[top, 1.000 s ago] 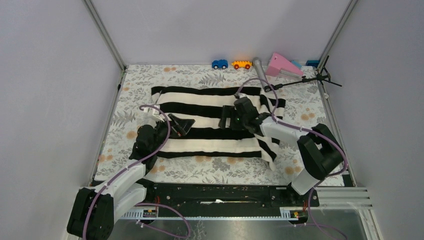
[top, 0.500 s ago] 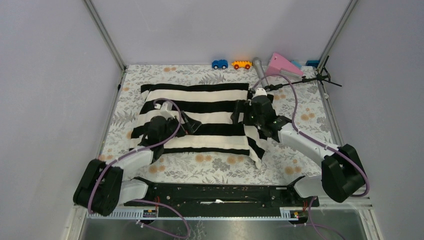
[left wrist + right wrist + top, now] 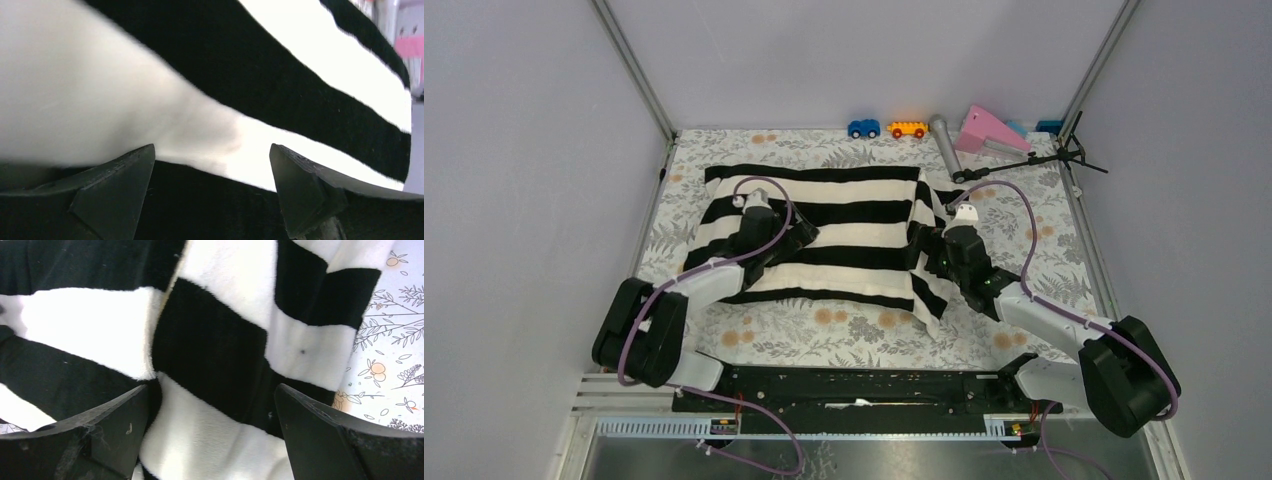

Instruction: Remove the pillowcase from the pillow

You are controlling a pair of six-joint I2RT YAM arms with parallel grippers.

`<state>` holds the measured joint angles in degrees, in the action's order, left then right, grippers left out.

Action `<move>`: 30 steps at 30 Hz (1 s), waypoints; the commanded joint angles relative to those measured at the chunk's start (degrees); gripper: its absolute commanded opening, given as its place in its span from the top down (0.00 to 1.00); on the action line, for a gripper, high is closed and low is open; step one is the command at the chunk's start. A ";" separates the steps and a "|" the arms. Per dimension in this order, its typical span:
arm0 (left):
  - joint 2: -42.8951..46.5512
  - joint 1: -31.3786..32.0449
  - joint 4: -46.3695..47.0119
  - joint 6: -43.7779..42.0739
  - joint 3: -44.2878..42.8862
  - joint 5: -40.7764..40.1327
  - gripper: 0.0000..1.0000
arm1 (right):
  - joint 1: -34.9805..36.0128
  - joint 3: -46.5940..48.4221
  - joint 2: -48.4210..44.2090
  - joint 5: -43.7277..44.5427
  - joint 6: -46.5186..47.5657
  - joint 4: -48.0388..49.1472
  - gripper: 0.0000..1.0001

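Observation:
The black and white striped pillowcase (image 3: 844, 235) lies flat across the middle of the floral cloth, with a loose flap (image 3: 936, 300) trailing at its right end. No part of the pillow shows; the pillowcase hides it. My left gripper (image 3: 802, 236) rests low on the left half of the pillowcase, open, with striped fabric (image 3: 280, 75) filling the view between its fingers (image 3: 117, 192). My right gripper (image 3: 921, 252) hangs open over the folded right end, where layers of striped fabric (image 3: 215, 350) overlap. Neither gripper has closed on the cloth.
Along the back edge stand a blue toy car (image 3: 863, 128), an orange toy car (image 3: 907, 129), a grey cylinder (image 3: 943, 143) and a pink wedge (image 3: 989, 130). A black tripod (image 3: 1034, 158) lies at the back right. Frame posts bound both sides.
The left arm has reached further onto the pillowcase's left half. The right gripper has drawn back from the middle to the right end. The pillowcase has shifted left and lies squarer.

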<state>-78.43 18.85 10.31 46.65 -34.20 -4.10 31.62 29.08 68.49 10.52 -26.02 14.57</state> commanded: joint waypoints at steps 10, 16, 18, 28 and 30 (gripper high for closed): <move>16.71 13.21 13.81 -17.03 9.79 1.69 0.11 | 0.09 -2.74 -1.60 0.73 -0.97 7.18 0.06; 9.87 24.52 13.19 -22.29 3.21 0.93 0.11 | 0.12 -4.66 -3.76 2.22 -1.34 5.99 0.11; 7.46 26.67 10.44 -23.18 -0.79 0.58 0.12 | 0.11 -5.51 -5.45 3.91 -1.50 6.18 0.12; -7.65 27.55 2.25 -19.27 -16.65 2.79 0.12 | 0.11 -5.63 -2.46 0.49 -2.33 8.39 0.21; -10.36 27.55 3.98 -19.06 -17.33 5.33 0.12 | 0.11 -4.77 -0.51 -3.09 -1.69 9.01 0.21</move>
<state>-84.75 46.39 13.50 26.44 -49.60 -2.79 31.62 22.65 65.06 12.14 -27.94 20.62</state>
